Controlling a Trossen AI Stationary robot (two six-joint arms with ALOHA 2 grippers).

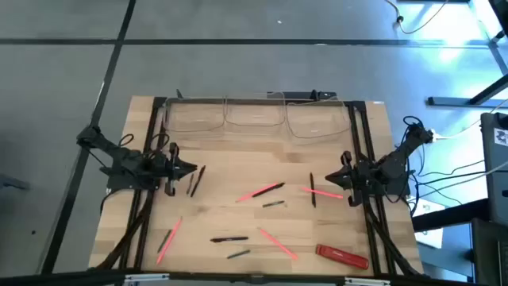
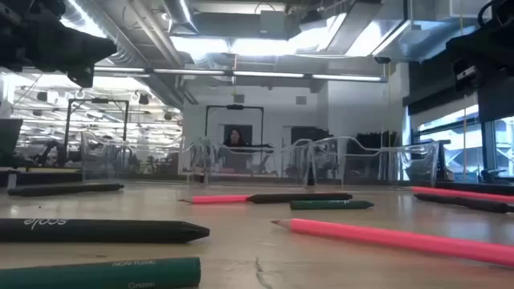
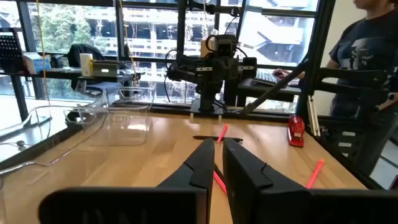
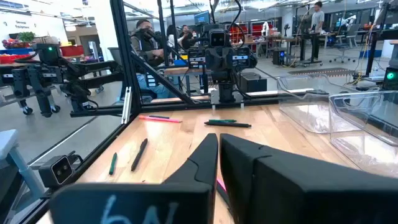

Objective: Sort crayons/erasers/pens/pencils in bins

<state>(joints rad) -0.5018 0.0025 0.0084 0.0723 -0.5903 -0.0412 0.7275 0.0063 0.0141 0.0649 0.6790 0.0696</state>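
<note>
Thin sticks lie scattered flat on the wooden table: pink ones (image 1: 260, 191) (image 1: 324, 191) (image 1: 169, 238) (image 1: 278, 244), black ones (image 1: 196, 181) (image 1: 312, 189) (image 1: 229, 237), and short grey-green ones (image 1: 274, 204) (image 1: 238, 254). Three clear bins (image 1: 194, 117) (image 1: 254, 116) (image 1: 317, 121) stand in a row along the far edge. My left gripper (image 1: 190, 168) (image 3: 217, 144) hovers shut at the table's left, beside the black sticks. My right gripper (image 1: 333, 176) (image 4: 219, 138) hovers shut at the table's right, high above the table top. Neither holds anything.
A red stapler (image 1: 343, 255) lies near the table's near right corner. Black frame rails (image 1: 151, 151) (image 1: 367, 151) run along both sides of the table. People show in the room beyond, one close to the table (image 3: 367, 68). Bare wood lies between the bins and the sticks.
</note>
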